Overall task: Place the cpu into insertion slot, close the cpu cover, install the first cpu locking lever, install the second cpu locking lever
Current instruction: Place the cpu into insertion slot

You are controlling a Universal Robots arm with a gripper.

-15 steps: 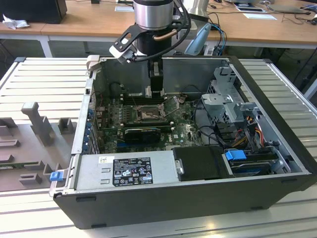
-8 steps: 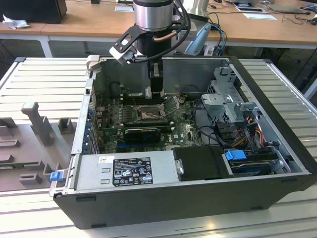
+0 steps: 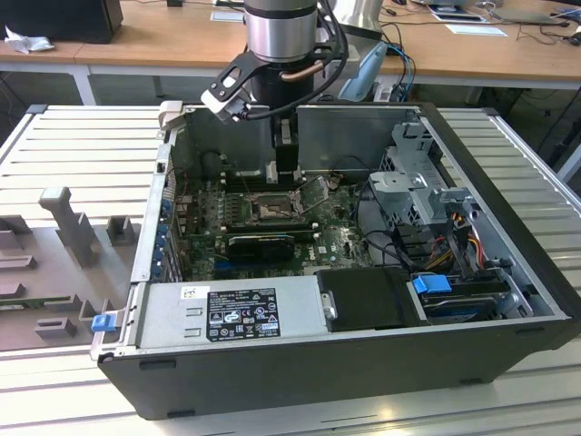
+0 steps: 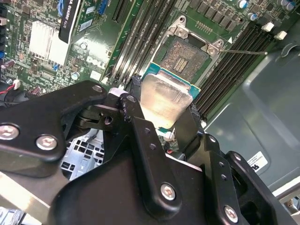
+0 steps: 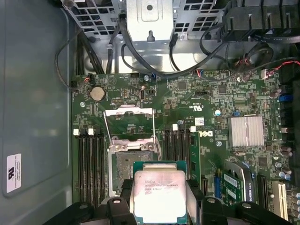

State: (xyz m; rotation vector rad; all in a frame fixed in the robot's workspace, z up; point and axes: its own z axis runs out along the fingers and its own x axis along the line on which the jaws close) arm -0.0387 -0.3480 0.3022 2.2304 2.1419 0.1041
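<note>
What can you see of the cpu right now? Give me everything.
The cpu is a flat square chip. It has a pale silvery metal face with dark print and rounded corners, on a thin green board that shows as a rim around it. It looks intact. The black fingers of the pincer clamp it by two opposite edges, its face toward both wrist cameras. It is held off the motherboard, close to the open insertion slot, and is not seated in it.
</note>
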